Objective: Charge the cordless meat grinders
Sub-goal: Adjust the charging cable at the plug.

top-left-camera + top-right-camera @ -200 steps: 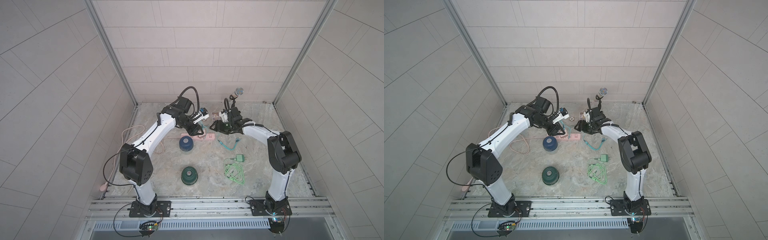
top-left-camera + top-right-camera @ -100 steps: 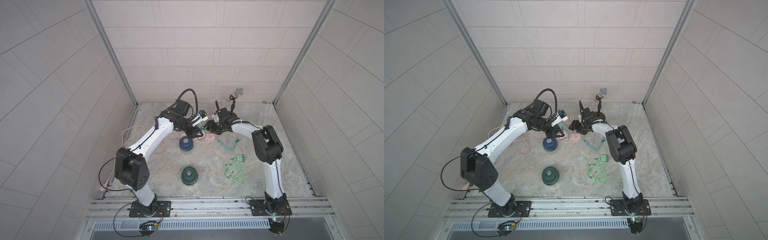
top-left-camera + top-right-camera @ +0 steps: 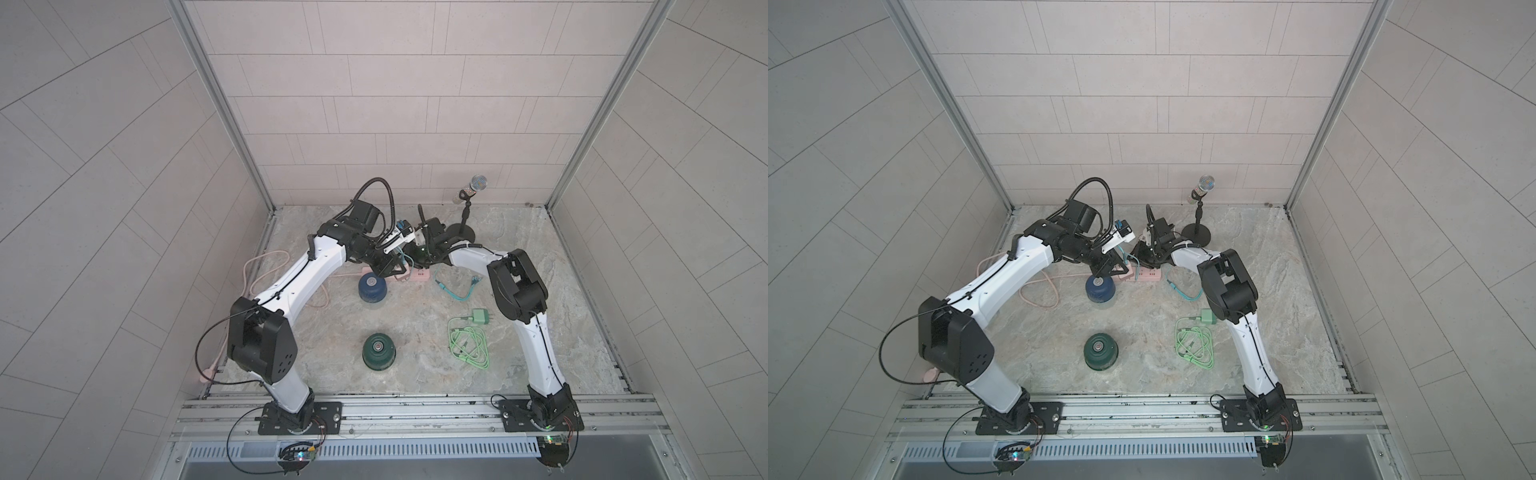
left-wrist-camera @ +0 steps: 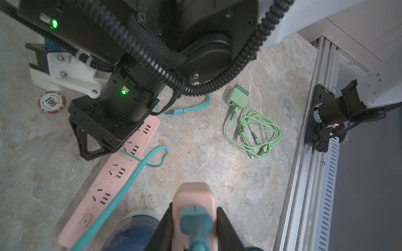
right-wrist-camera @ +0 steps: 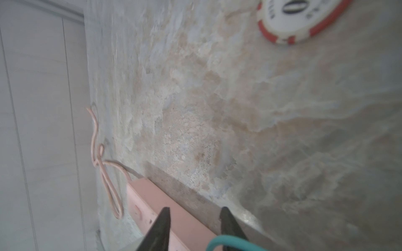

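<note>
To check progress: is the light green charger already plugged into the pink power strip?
No, the light green charger lies on the table, clearly apart from the pink power strip.

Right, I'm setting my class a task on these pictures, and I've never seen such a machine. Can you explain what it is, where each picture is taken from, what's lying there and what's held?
It is a robot with two white-and-black arms bolted to a rail, each ending in a two-fingered gripper. Both top views look down from one overhead camera pair. Each wrist view comes from a camera on an arm.

On the marble table are a blue grinder, a green grinder, a pink power strip, a coiled green cable, a poker chip and a microphone stand.

The left gripper is shut on a pink charger with a teal cable plugged into it. The right gripper sits at the strip; whether it grips it is unclear.
</note>
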Controlling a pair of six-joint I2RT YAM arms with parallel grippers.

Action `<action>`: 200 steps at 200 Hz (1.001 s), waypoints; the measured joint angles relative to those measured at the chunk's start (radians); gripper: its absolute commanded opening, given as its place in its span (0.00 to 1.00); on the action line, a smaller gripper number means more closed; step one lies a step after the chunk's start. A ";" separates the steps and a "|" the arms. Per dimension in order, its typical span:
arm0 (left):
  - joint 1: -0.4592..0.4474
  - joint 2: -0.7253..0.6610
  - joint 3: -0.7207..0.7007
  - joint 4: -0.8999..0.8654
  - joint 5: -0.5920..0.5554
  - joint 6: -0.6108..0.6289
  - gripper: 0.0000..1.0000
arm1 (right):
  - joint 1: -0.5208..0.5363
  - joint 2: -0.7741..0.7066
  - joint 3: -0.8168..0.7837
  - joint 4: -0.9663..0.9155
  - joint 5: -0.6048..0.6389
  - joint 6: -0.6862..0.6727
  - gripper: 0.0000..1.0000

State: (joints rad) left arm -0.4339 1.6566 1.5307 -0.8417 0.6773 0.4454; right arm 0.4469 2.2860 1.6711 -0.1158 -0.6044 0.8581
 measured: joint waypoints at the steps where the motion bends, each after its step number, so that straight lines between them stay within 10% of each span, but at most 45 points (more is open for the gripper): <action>1: 0.000 0.000 0.000 0.000 0.000 0.000 0.00 | 0.000 0.000 0.000 -0.001 0.002 0.004 0.16; 200: 0.101 0.494 0.377 -0.150 -0.035 0.526 0.00 | -0.240 -0.487 -0.508 0.111 -0.068 -0.058 0.06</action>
State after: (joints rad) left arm -0.3332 2.1506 1.9076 -0.9913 0.6426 0.9718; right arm 0.2073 1.7992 1.1633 -0.0044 -0.6727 0.8001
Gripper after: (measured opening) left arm 0.301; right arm 0.061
